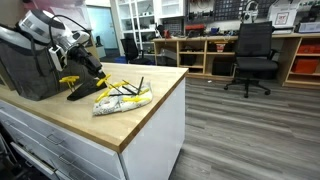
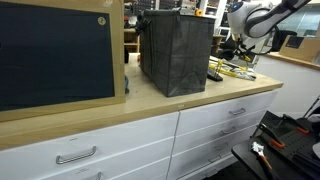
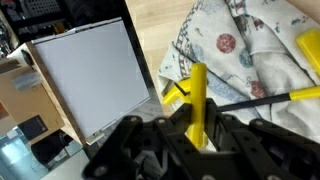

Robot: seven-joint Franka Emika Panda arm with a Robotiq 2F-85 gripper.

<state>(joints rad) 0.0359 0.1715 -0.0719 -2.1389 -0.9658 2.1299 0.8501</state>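
1. Currently the hand (image 3: 199, 120) is nearly closed, clamping a yellow bar (image 3: 198, 85) between its fingers.
2. Patterned cloth (image 3: 250, 50) lies just ahead: the bar could snag and drag it.
3. Grey bin (image 1: 30, 65) stands close beside: swinging risks collision.

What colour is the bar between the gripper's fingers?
The bar is yellow, clearest in the wrist view.

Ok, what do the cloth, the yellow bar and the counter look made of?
Cloth: soft fabric, matte; it wrinkles and carries printed motifs.
Yellow bar: probably plastic, smooth and evenly bright.
Counter: looks like wood or wood laminate, pale tan, low sheen.
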